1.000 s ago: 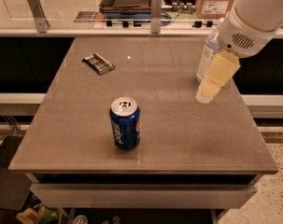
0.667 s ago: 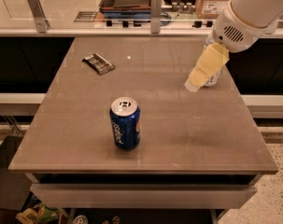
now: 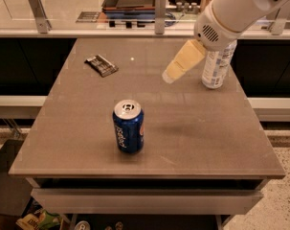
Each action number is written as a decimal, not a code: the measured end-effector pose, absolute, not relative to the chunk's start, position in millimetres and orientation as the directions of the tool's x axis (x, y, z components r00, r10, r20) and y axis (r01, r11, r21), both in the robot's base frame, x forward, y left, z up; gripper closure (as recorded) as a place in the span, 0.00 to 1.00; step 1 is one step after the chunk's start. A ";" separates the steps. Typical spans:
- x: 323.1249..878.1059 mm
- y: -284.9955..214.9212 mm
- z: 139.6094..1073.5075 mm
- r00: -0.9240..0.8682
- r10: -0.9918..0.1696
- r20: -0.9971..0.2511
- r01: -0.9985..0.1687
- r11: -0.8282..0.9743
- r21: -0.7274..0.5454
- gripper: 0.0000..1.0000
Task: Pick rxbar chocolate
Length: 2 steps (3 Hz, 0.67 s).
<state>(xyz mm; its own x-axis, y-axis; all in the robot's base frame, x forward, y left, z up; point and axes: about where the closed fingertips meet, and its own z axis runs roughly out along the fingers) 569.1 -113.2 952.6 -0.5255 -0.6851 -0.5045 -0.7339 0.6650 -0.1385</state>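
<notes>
Your counter (image 3: 206, 143) is a wide grey-brown slab that fills most of the view. The white arm (image 3: 230, 13) comes in from the upper right and ends in the pale tan fingers (image 3: 171, 73), which slant down and to the left over the far right part of the counter. They are wide open, though they line up into one tapered wedge from this angle, with nothing held between them.

Just to the right of the fingers, partly behind the wrist, you have a clear water bottle (image 3: 215, 68) standing upright. Down and to the left of the fingertips, nearer the front edge, a blue Pepsi can (image 3: 128, 128) stands upright, well apart from them.

The rxbar chocolate (image 3: 101, 65) lies flat in its dark wrapper, well to the left of the fingertips and at about their level in the view, on the far left part of the counter, turned at an angle to the edges.
</notes>
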 end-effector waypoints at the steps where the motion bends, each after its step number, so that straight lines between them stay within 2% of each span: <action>1: 599.2 -57.6 934.1 -0.495 -0.666 -0.558 -0.737 0.662 -0.136 0.00; 2: 599.2 -57.6 934.2 -0.495 -0.666 -0.558 -0.737 0.662 -0.136 0.00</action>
